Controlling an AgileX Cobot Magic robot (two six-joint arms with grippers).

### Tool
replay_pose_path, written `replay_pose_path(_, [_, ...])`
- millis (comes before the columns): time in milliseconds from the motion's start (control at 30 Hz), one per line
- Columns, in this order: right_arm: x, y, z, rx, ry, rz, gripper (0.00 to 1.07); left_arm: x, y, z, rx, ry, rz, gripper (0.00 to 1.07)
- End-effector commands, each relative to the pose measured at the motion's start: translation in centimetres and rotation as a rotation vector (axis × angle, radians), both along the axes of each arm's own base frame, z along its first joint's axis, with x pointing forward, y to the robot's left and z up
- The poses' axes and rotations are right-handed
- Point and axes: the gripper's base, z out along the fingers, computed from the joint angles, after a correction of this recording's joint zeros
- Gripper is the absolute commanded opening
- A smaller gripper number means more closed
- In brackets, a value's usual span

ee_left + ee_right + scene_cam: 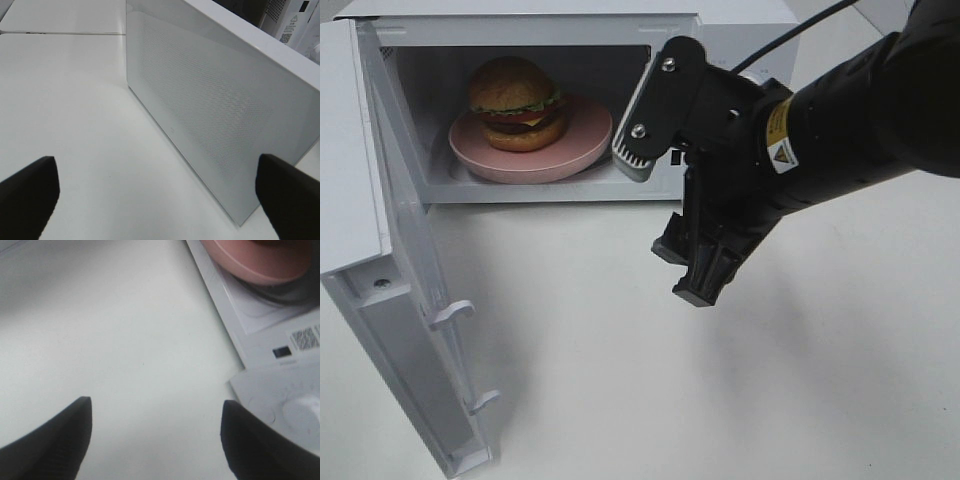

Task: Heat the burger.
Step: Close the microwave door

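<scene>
Door (415,320) is the worry: it stands wide open w/ the right arm hanging across the front of the microwave (740,20), so a swing shut now could clip the right gripper (686,270). Pink plate (585,150) also sits w/ its rim close to the cavity's front lip. If it overhangs, the door may nudge it & upset the load; can't tell exact clearance. A hard shove from outside could skid the whole oven on the slick white counter (640,400).

Left gripper (157,197) faces the door's outer mesh panel, apart from it, jaws spread, nothing between. Right gripper likewise spread wide & empty over bare counter, near the control-panel corner.

Burger (515,100) is inside the oven, upright on the plate, toward its back-left. Tall stack: glossy golden-brown bun, green lettuce, red tomato, yellow cheese, dark patty. Looks top-heavy, prob. topples if jolted.
</scene>
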Motion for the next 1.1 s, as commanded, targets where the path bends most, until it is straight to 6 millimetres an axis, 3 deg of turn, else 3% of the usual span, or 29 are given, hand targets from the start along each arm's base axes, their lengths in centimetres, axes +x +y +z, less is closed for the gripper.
replay_pose_path(33, [-0.9,-1.5,0.6,0.000,0.088,-0.165,0.71,-0.3,-0.1,0.0,-0.011,-0.025,0.001,1.00])
replay_pose_path(500, [-4.6,-6.2,2.9,-0.153,0.265,-0.425,0.71,-0.3,-0.1,0.0,-0.011,-0.025,0.001,1.00])
replay_pose_path(867, [-8.4,-9.8,5.2,-0.074,0.254,-0.468,0.71,-0.3,-0.1,0.0,-0.011,-0.025,0.001,1.00])
replay_pose_path(1100, [-10.6,-12.7,5.0,0.000,0.232,-0.517,0.71,-0.3,-0.1,0.0,-0.011,-0.025,0.001,1.00])
